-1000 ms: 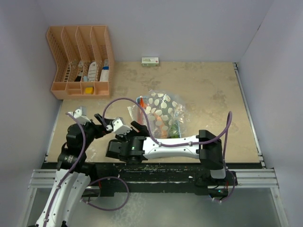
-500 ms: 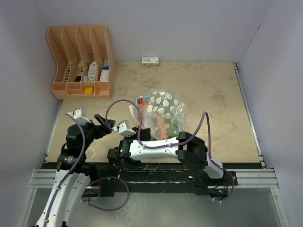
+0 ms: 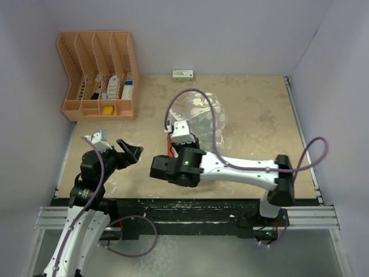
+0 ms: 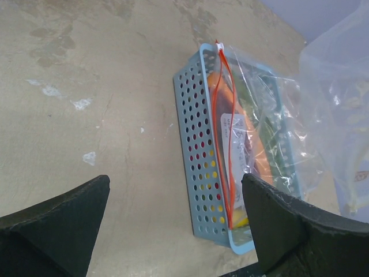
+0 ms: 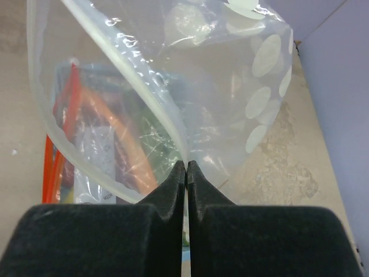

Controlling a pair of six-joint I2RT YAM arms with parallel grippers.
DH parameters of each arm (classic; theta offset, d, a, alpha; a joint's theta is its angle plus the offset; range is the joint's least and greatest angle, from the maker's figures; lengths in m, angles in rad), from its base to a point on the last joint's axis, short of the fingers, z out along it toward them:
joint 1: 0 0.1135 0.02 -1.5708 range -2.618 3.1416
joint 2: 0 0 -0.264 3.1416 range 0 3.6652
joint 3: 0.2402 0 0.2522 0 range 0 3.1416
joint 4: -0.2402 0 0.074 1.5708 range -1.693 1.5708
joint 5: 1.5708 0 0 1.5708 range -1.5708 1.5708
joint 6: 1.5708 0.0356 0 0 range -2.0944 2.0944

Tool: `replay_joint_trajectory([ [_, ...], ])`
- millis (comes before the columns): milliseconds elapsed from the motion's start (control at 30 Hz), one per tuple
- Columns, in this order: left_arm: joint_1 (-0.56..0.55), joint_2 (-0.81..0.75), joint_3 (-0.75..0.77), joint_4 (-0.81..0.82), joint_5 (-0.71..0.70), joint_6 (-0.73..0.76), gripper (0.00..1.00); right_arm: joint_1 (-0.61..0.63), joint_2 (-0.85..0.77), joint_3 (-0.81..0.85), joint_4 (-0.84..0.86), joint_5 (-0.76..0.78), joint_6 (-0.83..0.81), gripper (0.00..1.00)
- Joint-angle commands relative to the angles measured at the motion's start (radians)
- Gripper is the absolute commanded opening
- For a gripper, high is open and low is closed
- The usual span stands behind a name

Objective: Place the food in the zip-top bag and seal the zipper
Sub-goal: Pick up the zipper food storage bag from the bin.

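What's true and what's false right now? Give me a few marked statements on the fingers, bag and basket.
1. The right fingers are shut on the bag. True.
2. The left fingers grip the basket. False: they are open and off the basket, holding nothing.
3. The basket is empty. False: coloured food shows inside it.
4. The organiser stands at the table's far left corner. True.
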Motion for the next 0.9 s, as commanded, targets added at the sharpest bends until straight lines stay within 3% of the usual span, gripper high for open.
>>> replay_joint_trajectory([
  [0, 0.005, 0.054, 0.092, 0.098, 0.136, 0.046, 1.00, 0.003, -0.176, 0.002, 0.156, -0.011, -0.195, 0.00],
  [133, 0.005, 0.093, 0.165, 0.181, 0.256, 0.068, 1.00, -0.039, -0.399, -0.188, 0.740, -0.260, -0.641, 0.00],
  [233, 0.005, 0.118, 0.207, 0.323, 0.382, 0.047, 0.98, -0.155, -0.542, -0.303, 0.927, -0.525, -0.692, 0.00],
  [333, 0.005, 0.144, 0.221, 0.503, 0.480, -0.017, 0.97, -0.184, -0.558, -0.323, 0.965, -0.578, -0.720, 0.00],
  [467, 0.005, 0.191, 0.238, 0.634, 0.506, -0.063, 0.95, -0.184, -0.503, -0.295, 0.958, -0.610, -0.712, 0.00],
  [700, 0.005, 0.243, 0.256, 0.669, 0.513, -0.100, 0.94, -0.183, -0.431, -0.290, 1.023, -0.544, -0.732, 0.00],
  [867, 0.005, 0.261, 0.249, 0.596, 0.492, -0.061, 0.91, -0.183, -0.411, -0.287, 1.076, -0.559, -0.745, 0.00],
])
